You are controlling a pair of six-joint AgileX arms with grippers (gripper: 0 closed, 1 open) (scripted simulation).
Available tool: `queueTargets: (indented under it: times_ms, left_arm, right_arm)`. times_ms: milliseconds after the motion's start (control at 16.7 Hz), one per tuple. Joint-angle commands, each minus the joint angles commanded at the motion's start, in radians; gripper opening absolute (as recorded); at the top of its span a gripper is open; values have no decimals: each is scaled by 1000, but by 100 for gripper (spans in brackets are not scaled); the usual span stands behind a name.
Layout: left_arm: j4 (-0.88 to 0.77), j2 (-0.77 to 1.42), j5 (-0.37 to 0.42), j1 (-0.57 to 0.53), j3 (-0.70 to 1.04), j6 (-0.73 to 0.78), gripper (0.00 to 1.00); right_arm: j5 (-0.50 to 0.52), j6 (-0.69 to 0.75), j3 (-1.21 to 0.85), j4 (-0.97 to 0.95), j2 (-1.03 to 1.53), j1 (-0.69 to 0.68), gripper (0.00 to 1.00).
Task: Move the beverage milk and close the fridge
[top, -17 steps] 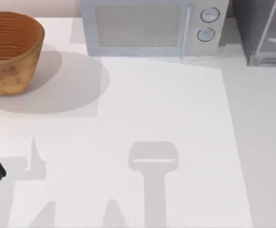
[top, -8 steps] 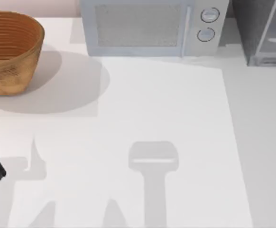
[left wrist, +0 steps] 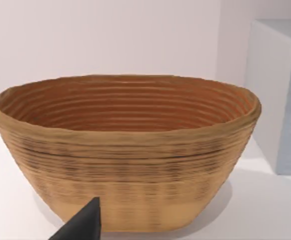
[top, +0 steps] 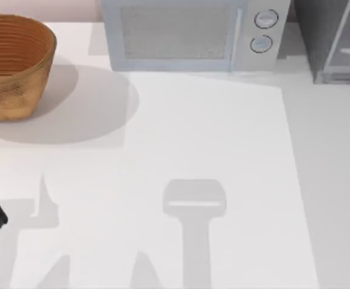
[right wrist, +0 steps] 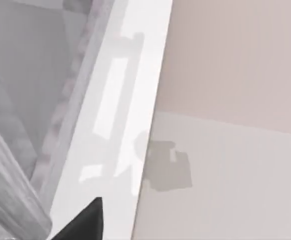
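- Woven tan basket [top: 12, 66]: one, at the far left corner of the table [top: 223, 150].
- Light-grey microwave [top: 187, 36]: one, at the middle of the far edge, with two round knobs [top: 265, 19].
- Fridge [top: 331, 36]: one, at the far right corner. Its glass door looked angled off the cabinet, so I judged it not yet closed.
- Where the beverage milk stood, I could not tell.
- My left gripper [left wrist: 83, 227] hung at the left edge, facing the basket.
- My right gripper [right wrist: 80, 225] was close beside the fridge's pale door frame.
- Whether either gripper was wide or narrow, I could not tell.
- Risk: pushing the door from this close could make me scrape the frame or glance off the glass.
- Risk: closing the door before the milk was located could trap or topple it.
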State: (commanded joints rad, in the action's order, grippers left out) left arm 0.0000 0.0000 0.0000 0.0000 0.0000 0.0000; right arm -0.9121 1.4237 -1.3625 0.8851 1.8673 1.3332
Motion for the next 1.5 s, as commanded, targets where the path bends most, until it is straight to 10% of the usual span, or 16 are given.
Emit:
queueTargets:
  times_ms: [540,1140,1500]
  left_arm:
    - [0,0,0,0,0,0,100]
    - [0,0,0,0,0,0,100]
    - [0,0,0,0,0,0,100]
  right_arm:
    - [125,-690,45,-536,-25,-367,100]
    - [164,-783,62,-582,-28,-406,100]
    - [379,-986,166,-676,-56,-692,100]
